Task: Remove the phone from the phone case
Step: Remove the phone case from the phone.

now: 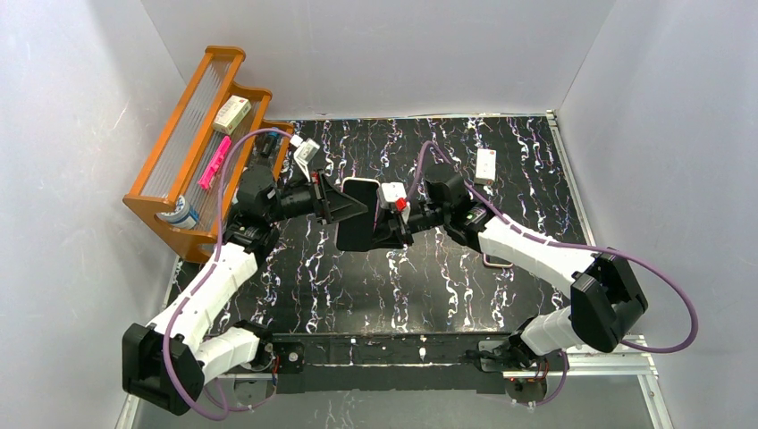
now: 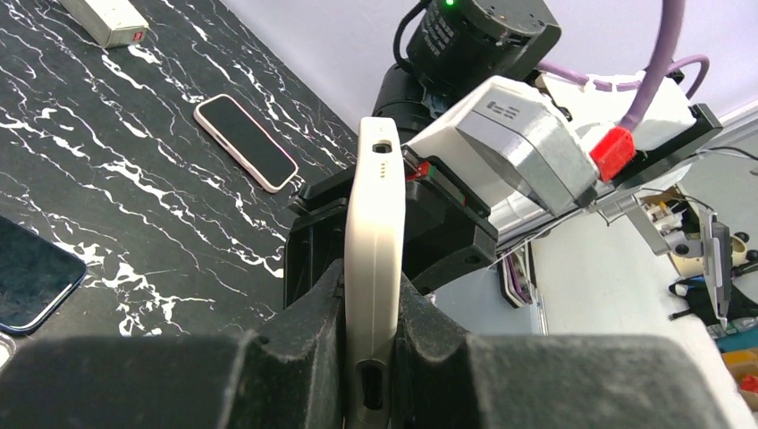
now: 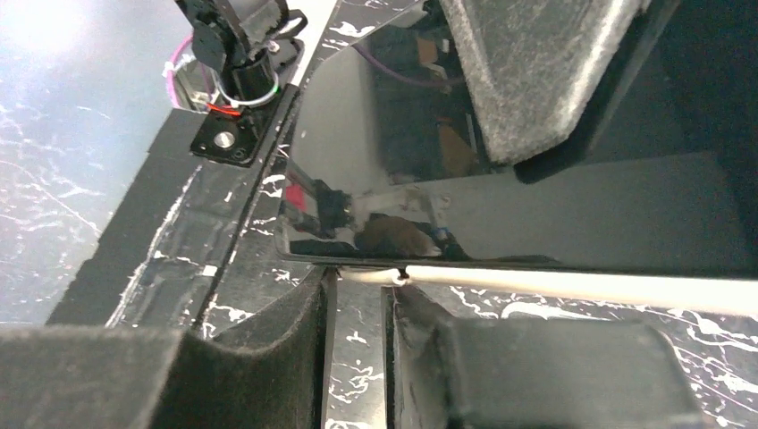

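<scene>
The phone [image 1: 356, 219], black and glossy, sits in a cream phone case [image 1: 362, 182] held in the air over the table's middle. My left gripper [image 1: 332, 207] is shut on it; in the left wrist view the case [image 2: 374, 232] stands edge-on, clamped between both fingers [image 2: 295, 357]. My right gripper [image 1: 393, 219] meets it from the right. In the right wrist view the screen [image 3: 536, 214] fills the upper frame, and the case's cream rim [image 3: 581, 288] runs across my fingertips [image 3: 295, 313]. The jaws stand a narrow gap apart, pinching the rim at the tips.
A wooden rack [image 1: 201, 134] with small items stands at the back left. A white box [image 1: 485, 165] lies at the back right. A second cased phone [image 2: 246, 141] and a dark phone [image 2: 31, 273] lie on the black marble table [image 1: 402, 286].
</scene>
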`<act>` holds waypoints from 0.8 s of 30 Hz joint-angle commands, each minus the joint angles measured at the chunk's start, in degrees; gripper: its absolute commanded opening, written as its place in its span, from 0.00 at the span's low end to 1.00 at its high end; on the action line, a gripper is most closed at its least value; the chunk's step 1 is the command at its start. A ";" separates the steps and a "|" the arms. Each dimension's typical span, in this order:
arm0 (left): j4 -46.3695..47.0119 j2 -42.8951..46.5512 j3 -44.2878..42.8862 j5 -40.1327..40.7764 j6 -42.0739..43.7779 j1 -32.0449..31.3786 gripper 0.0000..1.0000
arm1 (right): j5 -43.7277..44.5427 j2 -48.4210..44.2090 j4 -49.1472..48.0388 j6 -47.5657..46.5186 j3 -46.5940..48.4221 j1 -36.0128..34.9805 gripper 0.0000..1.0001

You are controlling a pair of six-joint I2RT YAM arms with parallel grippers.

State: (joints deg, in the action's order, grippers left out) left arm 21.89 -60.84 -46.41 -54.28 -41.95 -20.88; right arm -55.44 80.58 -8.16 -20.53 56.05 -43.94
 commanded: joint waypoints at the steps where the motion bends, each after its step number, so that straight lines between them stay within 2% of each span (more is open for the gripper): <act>1: 1.58 -0.78 -2.19 -0.72 -6.37 -2.79 0.00 | 8.62 0.31 -4.76 -7.57 4.01 -0.53 0.01; 7: 1.59 -1.21 -2.28 0.03 -6.94 -3.43 0.00 | 14.28 0.06 -6.00 -9.95 4.51 -0.54 0.01; 13: 3.50 -1.30 -0.72 0.26 -8.88 -4.38 0.00 | 25.91 -1.11 -21.74 -4.05 -1.15 -0.53 0.01; 20: 4.13 -0.58 0.14 5.38 -9.05 -4.34 0.00 | 32.08 -2.67 -27.04 4.21 -5.20 -0.49 0.01; 22: 3.81 -0.06 0.28 8.72 -8.23 -4.26 0.00 | 35.27 -4.56 -28.71 7.22 -7.77 -0.39 0.07; 24: 1.12 0.52 0.01 13.96 -5.77 -4.26 0.00 | 37.41 -7.09 -29.32 10.16 -10.50 -0.41 0.21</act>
State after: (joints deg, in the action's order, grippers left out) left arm 25.23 -62.61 -46.30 -40.69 -43.53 -21.71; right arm -31.14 78.00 -23.70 -15.70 48.05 -44.71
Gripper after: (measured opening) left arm 0.153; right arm 0.223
